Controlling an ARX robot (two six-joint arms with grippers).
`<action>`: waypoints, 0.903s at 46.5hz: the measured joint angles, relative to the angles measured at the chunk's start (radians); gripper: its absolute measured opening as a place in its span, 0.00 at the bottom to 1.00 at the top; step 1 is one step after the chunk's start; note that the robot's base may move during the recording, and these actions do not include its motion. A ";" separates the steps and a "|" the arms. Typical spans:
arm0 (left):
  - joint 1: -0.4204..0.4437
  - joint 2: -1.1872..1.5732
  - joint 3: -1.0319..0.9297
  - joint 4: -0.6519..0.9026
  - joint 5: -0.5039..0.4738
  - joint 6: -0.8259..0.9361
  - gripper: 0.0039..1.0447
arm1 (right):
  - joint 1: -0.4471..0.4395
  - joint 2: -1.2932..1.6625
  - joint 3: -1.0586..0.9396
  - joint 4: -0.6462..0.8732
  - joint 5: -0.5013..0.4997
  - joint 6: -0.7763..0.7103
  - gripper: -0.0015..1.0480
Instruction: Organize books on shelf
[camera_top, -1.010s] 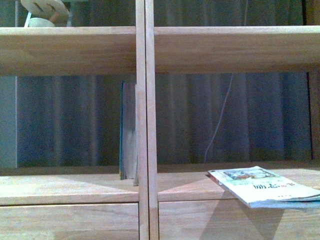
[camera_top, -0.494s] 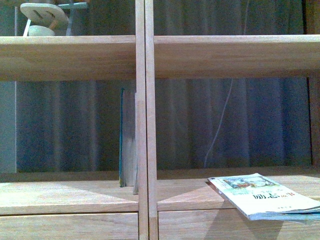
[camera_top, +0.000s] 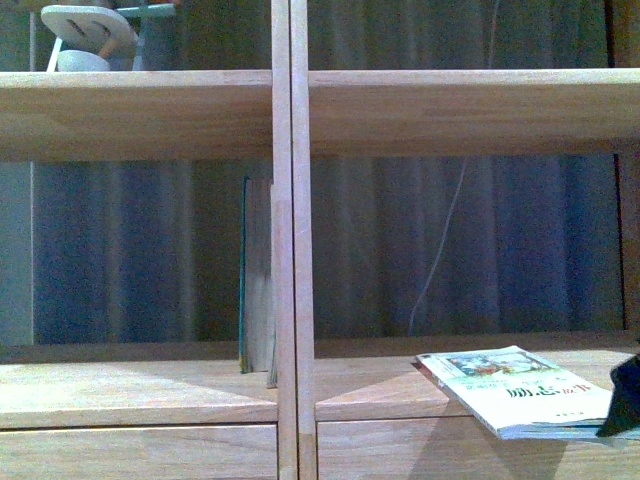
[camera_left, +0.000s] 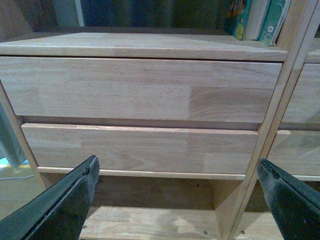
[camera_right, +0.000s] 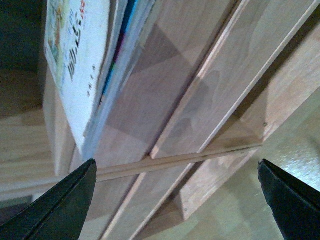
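Note:
The light-wood shelf (camera_top: 283, 250) fills the front view. A pale paperback (camera_top: 520, 390) with a colourful picture lies flat on the right board and overhangs its front edge. A thin teal-edged book (camera_top: 255, 275) stands upright against the left side of the centre post. My right gripper (camera_right: 175, 200) is open and empty, below the paperback (camera_right: 75, 65) in front of the drawer fronts. One of its fingers (camera_top: 625, 395) shows dark at the right edge, next to the paperback. My left gripper (camera_left: 177, 200) is open and empty, low before the left drawer fronts (camera_left: 140, 90). Standing books (camera_left: 255, 17) show above.
A pale rounded object (camera_top: 90, 35) stands on the upper left board. A white cable (camera_top: 435, 260) hangs behind the open back, in front of a dark curtain. Under the drawers is a low open bay (camera_left: 150, 220). Floor (camera_right: 280, 165) shows beside the shelf's foot.
The front view first shifted so the boards sit lower in the picture, then held still. A dark finger of my right gripper has come in at the right edge beside the paperback.

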 joint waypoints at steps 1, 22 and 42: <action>0.000 0.000 0.000 0.000 0.000 0.000 0.93 | 0.000 0.016 0.021 0.000 -0.003 0.029 0.93; 0.000 0.000 0.000 0.000 0.000 0.000 0.93 | -0.004 0.305 0.305 0.070 -0.002 0.275 0.93; 0.000 0.000 0.000 0.000 0.000 0.000 0.93 | 0.008 0.390 0.386 0.088 0.024 0.258 0.78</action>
